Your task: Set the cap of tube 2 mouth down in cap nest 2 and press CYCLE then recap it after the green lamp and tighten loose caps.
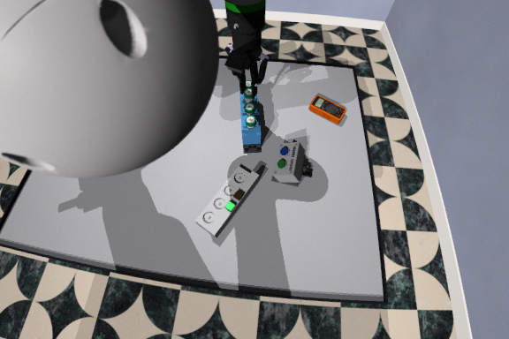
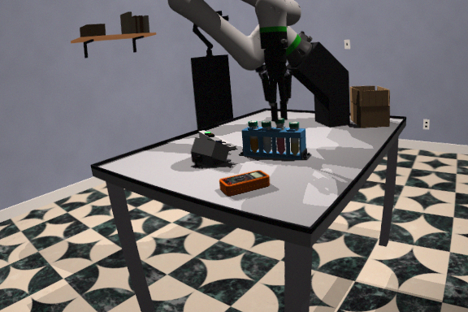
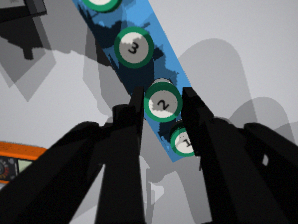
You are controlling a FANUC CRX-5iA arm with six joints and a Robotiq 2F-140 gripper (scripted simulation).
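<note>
Well into the third step, by the look of it: green lamp (image 1: 230, 206) lit on the cap tray (image 1: 211, 222), all four nests bare, so uncapping and the aspirate run judged done. Pincer (image 3: 161, 102) closed narrow on cap 2 (image 3: 163, 104), one finger on each side of its green rim, right above the second slot of the blue decapping station (image 3: 171, 66) on the table (image 1: 331, 244). Sits between cap 1 (image 3: 183, 143) and cap 3 (image 3: 133, 48), in line with the row. Numbered top facing up toward the wrist, mouth down, axis roughly upright along the tube; seems slightly cocked in the exterior view, too small to be sure. Cannot tell whether seated on the thread or just over the mouth. Long axis of the station running from under the arm toward the key housing (image 1: 295, 170). Left to do: screwing down until it stops, checking the other three caps, letting go, pressing the green key (image 1: 281, 163), unlit for now.
</note>
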